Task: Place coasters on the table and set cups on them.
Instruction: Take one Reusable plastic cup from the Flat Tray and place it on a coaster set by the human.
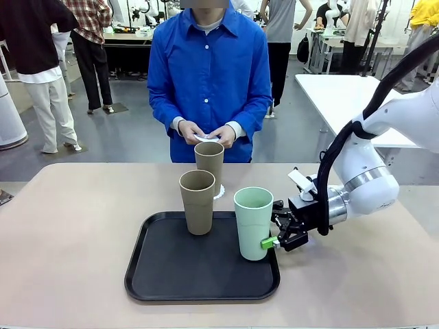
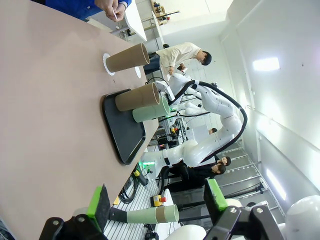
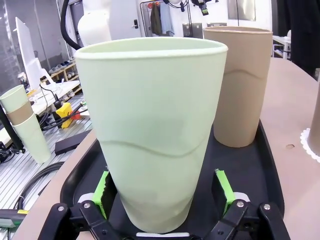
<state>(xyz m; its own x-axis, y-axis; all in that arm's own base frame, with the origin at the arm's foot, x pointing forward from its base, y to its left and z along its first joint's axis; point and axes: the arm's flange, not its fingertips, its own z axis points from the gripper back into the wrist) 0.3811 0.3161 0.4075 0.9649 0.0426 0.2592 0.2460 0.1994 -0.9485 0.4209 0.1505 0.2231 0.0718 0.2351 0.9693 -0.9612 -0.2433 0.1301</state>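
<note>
Matte tapered mint cup (image 3: 150,135) btwn R gripper's (image 3: 163,192) spread green pads (image 3: 223,188).

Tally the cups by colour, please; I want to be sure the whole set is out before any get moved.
Tan-brown cups: 2
Mint green cup: 1
Total: 3
</note>
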